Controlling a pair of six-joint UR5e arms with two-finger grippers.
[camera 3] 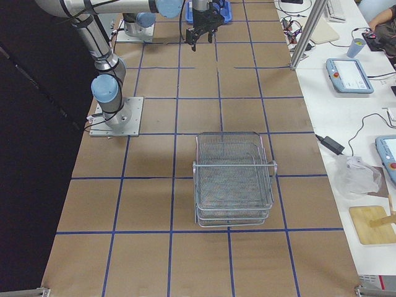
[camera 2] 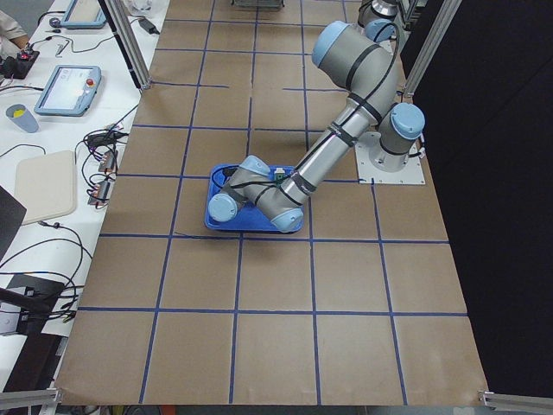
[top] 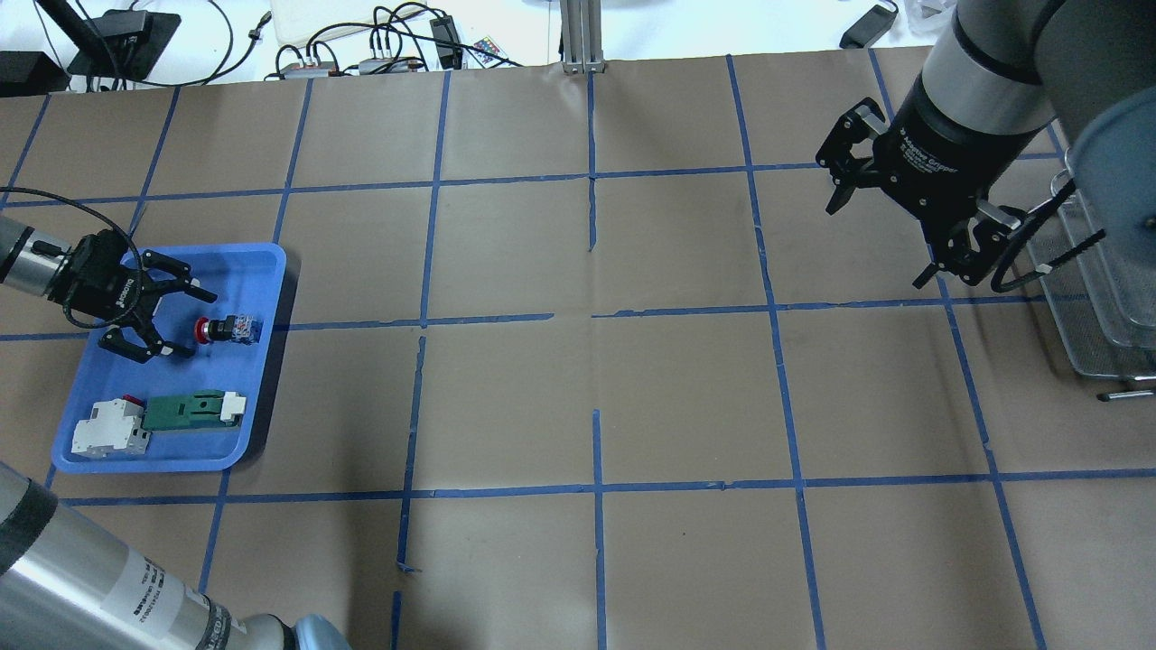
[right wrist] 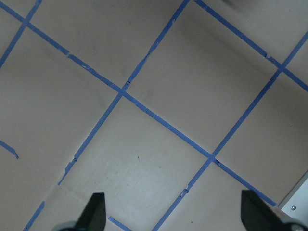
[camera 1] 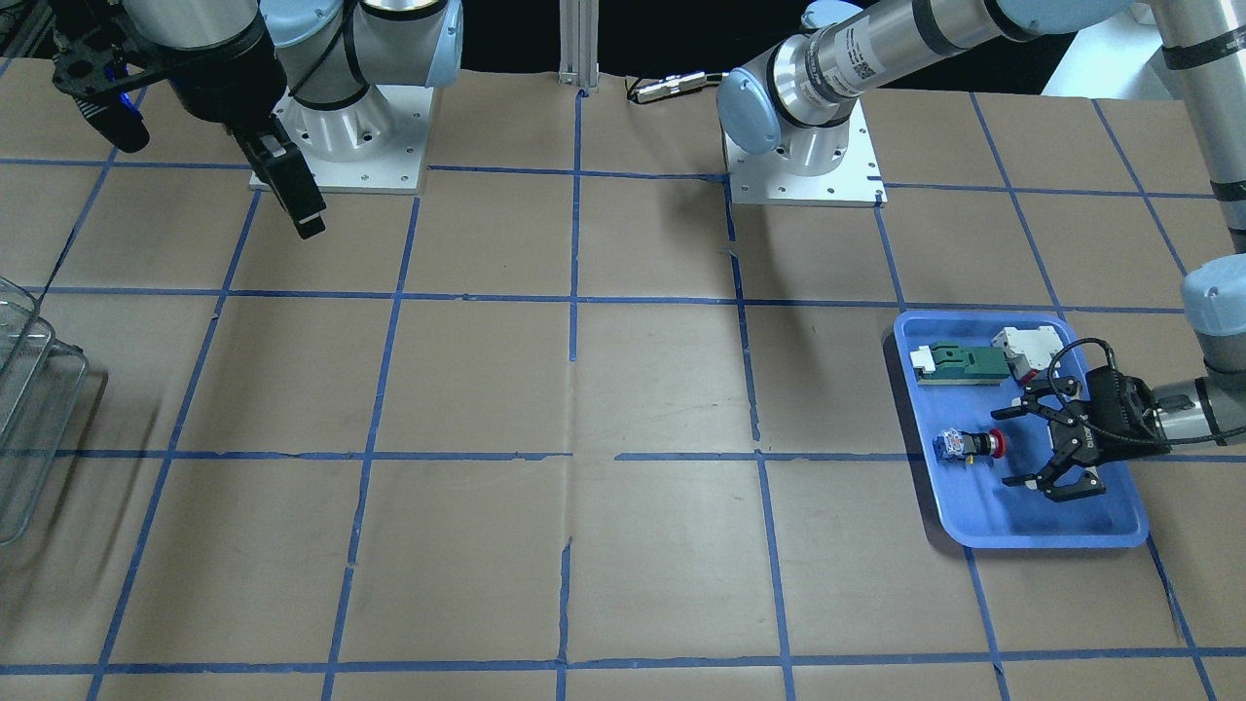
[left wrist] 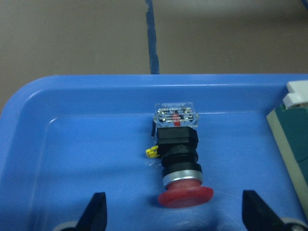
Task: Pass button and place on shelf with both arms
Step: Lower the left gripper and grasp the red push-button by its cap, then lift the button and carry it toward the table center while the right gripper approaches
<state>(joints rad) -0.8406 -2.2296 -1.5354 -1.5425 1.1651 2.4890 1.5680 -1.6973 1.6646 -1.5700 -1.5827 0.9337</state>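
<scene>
The button [top: 223,329] lies on its side in the blue tray [top: 262,262], red head toward my left gripper. It also shows in the front view [camera 1: 966,446] and the left wrist view [left wrist: 179,159]. My left gripper [top: 191,323] is open and low over the tray, its fingertips either side of the red head without touching it. It also shows in the front view [camera 1: 1007,448]. My right gripper [top: 876,248] is open and empty, held high above the table beside the wire shelf [top: 1097,298]. The shelf stands whole in the exterior right view [camera 3: 234,179].
In the tray lie a green-and-white flat module [top: 191,409] and a white block with red [top: 110,427], close to the button. Blue tape lines grid the brown paper table [top: 596,388]. Cables and boxes lie past the far edge [top: 379,45].
</scene>
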